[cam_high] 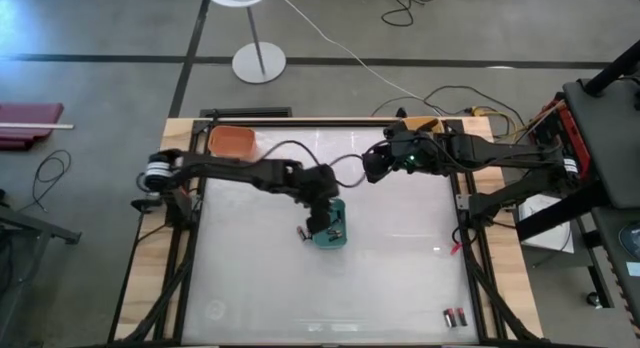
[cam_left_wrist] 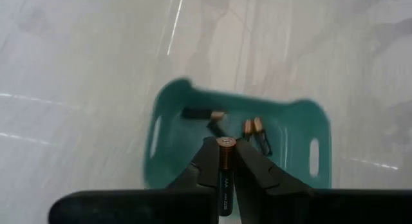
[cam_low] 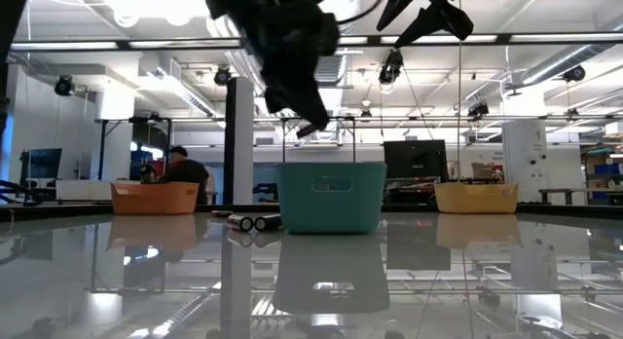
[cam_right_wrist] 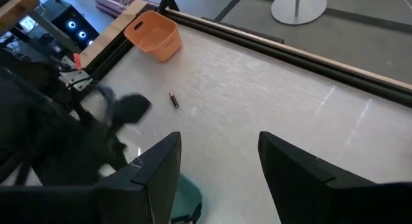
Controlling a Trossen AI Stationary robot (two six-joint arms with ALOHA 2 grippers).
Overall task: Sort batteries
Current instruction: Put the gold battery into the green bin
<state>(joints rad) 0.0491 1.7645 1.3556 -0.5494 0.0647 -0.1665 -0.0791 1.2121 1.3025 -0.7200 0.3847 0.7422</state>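
My left gripper (cam_left_wrist: pixel 224 161) hangs over the teal bin (cam_left_wrist: pixel 293 124), shut on a black battery (cam_left_wrist: pixel 224 176) with a copper end. Several batteries (cam_left_wrist: pixel 254 129) lie in that bin. In the high view this gripper (cam_high: pixel 322 218) stands over the bin (cam_high: pixel 334 238) at mid-table. Two batteries (cam_low: pixel 248 221) lie on the table beside the bin, and one more (cam_right_wrist: pixel 173 99) lies toward the orange bin (cam_right_wrist: pixel 153 34). My right gripper (cam_right_wrist: pixel 219 147) is open and holds nothing; it hovers near the table's far edge (cam_high: pixel 376 166). My left gripper pinches the battery's black body (cam_left_wrist: pixel 224 185) between its two fingers. The fingers come from above, pointing down at the bin, and the battery lies across them. Its copper end (cam_left_wrist: pixel 224 143) is at the fingertips. The battery hangs clear above the bin.
The orange bin (cam_high: pixel 232 140) stands at the far left corner and a yellow bin (cam_low: pixel 475 196) at the far right. Two batteries (cam_high: pixel 455 315) lie near the front right corner. A small red thing (cam_high: pixel 455 246) sits by the right edge.
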